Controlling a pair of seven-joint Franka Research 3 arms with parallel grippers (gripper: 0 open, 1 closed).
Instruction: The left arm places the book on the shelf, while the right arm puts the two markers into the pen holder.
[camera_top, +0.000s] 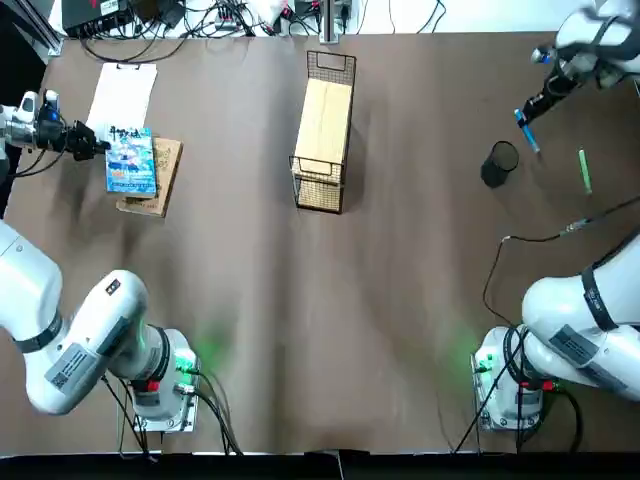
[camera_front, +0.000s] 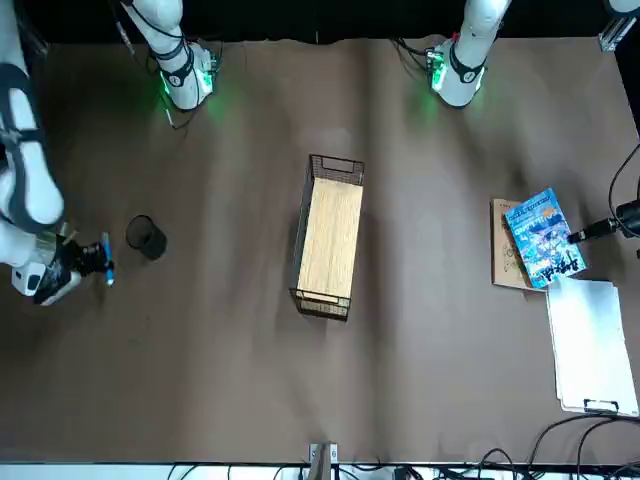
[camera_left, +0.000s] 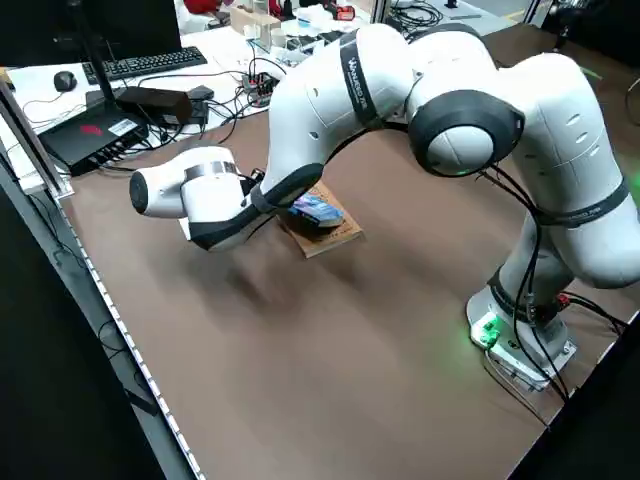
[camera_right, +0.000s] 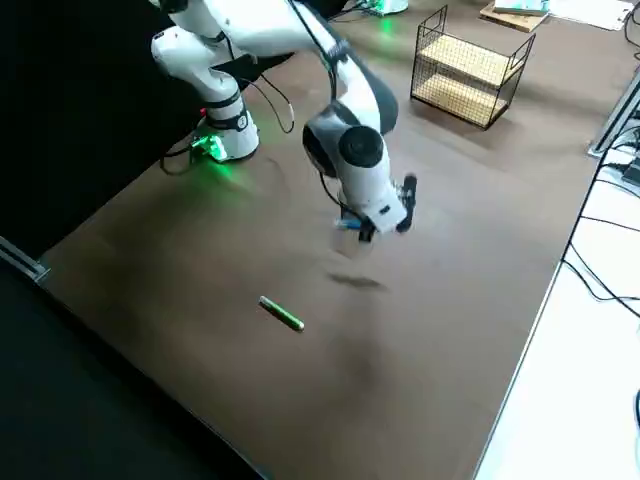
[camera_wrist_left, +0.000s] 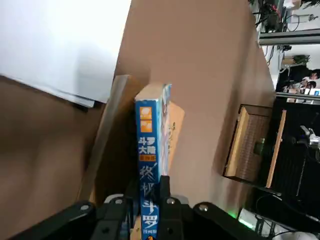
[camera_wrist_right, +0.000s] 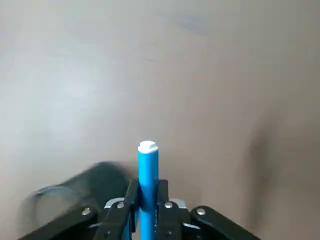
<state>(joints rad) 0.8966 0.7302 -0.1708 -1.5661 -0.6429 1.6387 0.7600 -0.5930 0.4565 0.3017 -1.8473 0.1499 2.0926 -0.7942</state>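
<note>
Top: left gripper (camera_top: 100, 146) sat at the far-left of the tabletop (camera_top: 250, 300), fingers clamped on the edge of the book (camera_top: 131, 160), which lay across the tan book (camera_top: 158, 180) beside the white sheet (camera_top: 122, 95). Shelf (camera_top: 325, 130) mid-table, well apart from both. Right gripper (camera_top: 524, 112) at far right, fingers shut on the blue marker (camera_top: 527, 131), just beyond the pen holder (camera_top: 497, 164). Green marker (camera_top: 584, 170) lay flat on the tabletop, right of the holder.

Front: book (camera_front: 545, 238) tilted, one edge pinched by the left gripper (camera_front: 580, 235). Blue marker (camera_front: 106, 258) beside the holder (camera_front: 146, 238), not in it.

Right side: green marker (camera_right: 281, 313) alone on the tabletop, well clear of the right gripper (camera_right: 355, 226).

Left wrist: book's spine (camera_wrist_left: 148, 165) stood between the fingers (camera_wrist_left: 166, 200), both pressed on it.

Right wrist: blue marker (camera_wrist_right: 148, 175) stuck out between closed fingers (camera_wrist_right: 161, 197); holder (camera_wrist_right: 92, 182) off to one side, blurred.
</note>
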